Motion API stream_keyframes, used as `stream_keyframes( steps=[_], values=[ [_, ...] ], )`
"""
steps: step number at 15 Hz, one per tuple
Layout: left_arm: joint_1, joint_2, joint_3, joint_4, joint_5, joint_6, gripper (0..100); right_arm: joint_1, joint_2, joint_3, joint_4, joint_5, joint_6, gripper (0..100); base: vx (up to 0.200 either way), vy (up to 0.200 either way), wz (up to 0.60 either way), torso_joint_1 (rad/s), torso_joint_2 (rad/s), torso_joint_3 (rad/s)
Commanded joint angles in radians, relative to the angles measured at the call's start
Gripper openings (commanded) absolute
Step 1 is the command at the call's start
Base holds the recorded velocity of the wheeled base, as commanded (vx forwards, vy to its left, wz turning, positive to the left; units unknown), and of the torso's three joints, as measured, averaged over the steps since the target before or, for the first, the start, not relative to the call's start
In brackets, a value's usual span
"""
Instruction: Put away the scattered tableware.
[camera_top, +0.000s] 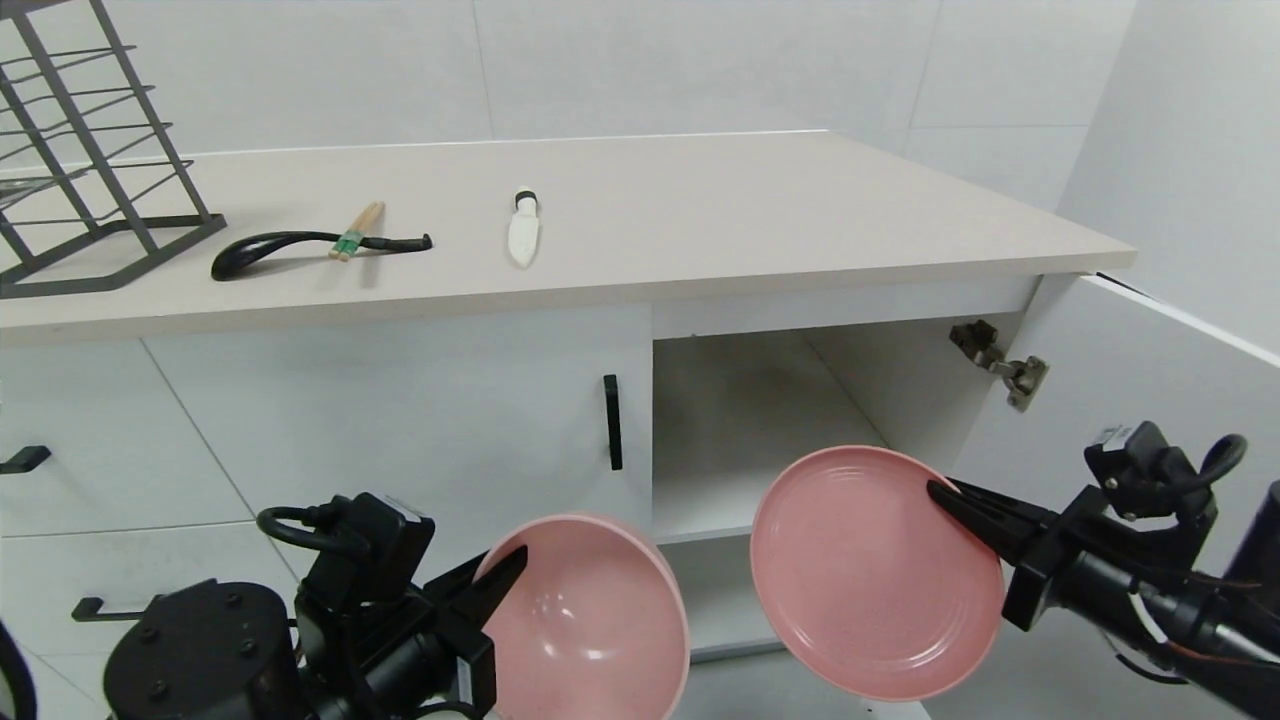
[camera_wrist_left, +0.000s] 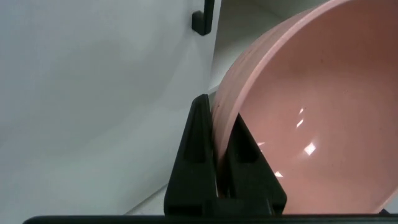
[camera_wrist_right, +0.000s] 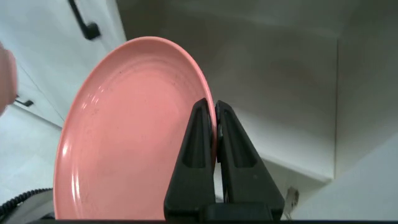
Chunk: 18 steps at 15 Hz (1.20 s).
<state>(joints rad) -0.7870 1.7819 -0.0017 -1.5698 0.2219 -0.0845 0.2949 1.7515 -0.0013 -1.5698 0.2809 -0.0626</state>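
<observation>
On the beige worktop (camera_top: 750, 200), far to the left of the open white cupboard (camera_top: 740, 400), a dark wire dish rack (camera_top: 90, 150) is standing. Nearer the cupboard, a black long-handled spoon (camera_top: 250, 252) is lying with a pair of wooden chopsticks (camera_top: 357, 232) across its handle. A white ceramic spoon (camera_top: 523, 232) is lying just left of the opening, above it. Below and left of the opening, the left hand (camera_top: 515, 560) is clenching the rim of a round pink bowl (camera_top: 590, 620), which is tipped on its side. In front of the opening, a flat round pink plate (camera_top: 870, 570) is hanging on edge. The right hand (camera_top: 935, 490) is grasping its rim, beside the cupboard's swung-out white door (camera_top: 1130, 370).
</observation>
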Motion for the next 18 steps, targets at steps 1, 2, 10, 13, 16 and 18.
stream_keyframes(
  steps=[1,2,10,13,16,18],
  values=[
    [-0.001,0.037,0.000,-0.001,0.002,-0.001,0,-0.019,0.098,-0.008,-0.001,0.000,0.001,0,0.000,0.000,0.00,0.000,0.00,0.000],
    [-0.001,0.051,0.000,-0.001,0.002,-0.001,0,-0.025,0.134,-0.020,-0.001,0.000,0.001,0,0.000,0.000,0.00,0.000,0.00,0.000],
    [-0.001,0.102,0.002,-0.001,0.002,-0.006,0,-0.059,0.329,-0.175,-0.001,0.000,0.007,0,0.000,0.000,0.00,0.000,0.00,0.000],
    [-0.001,0.102,0.002,-0.001,0.002,-0.008,0,-0.049,0.341,-0.180,-0.001,0.000,0.007,0,0.200,0.000,0.00,-0.004,0.00,0.002],
    [-0.020,0.108,0.002,-0.001,0.004,-0.009,0,-0.048,0.353,-0.169,-0.001,0.000,0.007,0,0.133,0.000,0.00,-0.005,0.00,0.003],
    [-0.037,0.129,0.002,-0.001,0.005,-0.009,0,-0.048,0.370,-0.164,-0.001,0.000,0.007,0,0.000,0.000,0.00,0.000,0.00,0.000]
  ],
)
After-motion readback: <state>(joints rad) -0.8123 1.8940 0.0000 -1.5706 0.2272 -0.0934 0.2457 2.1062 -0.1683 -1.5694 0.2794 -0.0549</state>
